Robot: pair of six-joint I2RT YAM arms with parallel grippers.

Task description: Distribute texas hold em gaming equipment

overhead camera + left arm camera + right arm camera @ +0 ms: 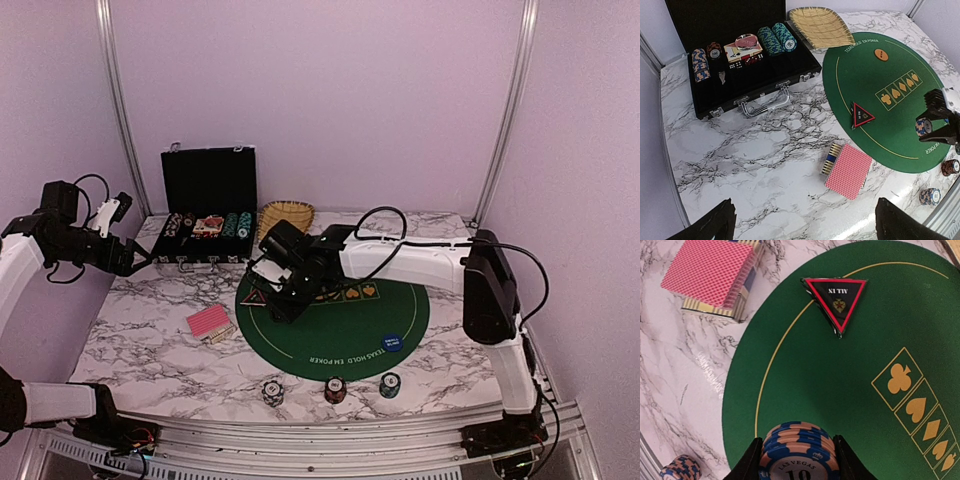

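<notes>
My right gripper point(797, 440) is shut on a stack of blue-and-pink poker chips point(799, 454), held over the left part of the green mat point(840, 390). A black-red triangle marker point(836, 299) lies on the mat just ahead of it. The pink-red-backed cards point(849, 170) rest on a striped box on the marble left of the mat. Three chip stacks point(272, 390) point(335, 388) point(390, 384) stand along the near edge. A blue disc point(391, 342) and an orange disc point(881, 54) lie on the mat. My left gripper point(805, 227) hangs open high above the marble, empty.
The black case point(740, 55) stands open at the back left with several chip rows, cards and dice inside. A woven straw basket point(820, 25) sits to its right. The right arm point(400, 262) stretches across the mat's far half. Metal frame rails point(300, 440) border the table.
</notes>
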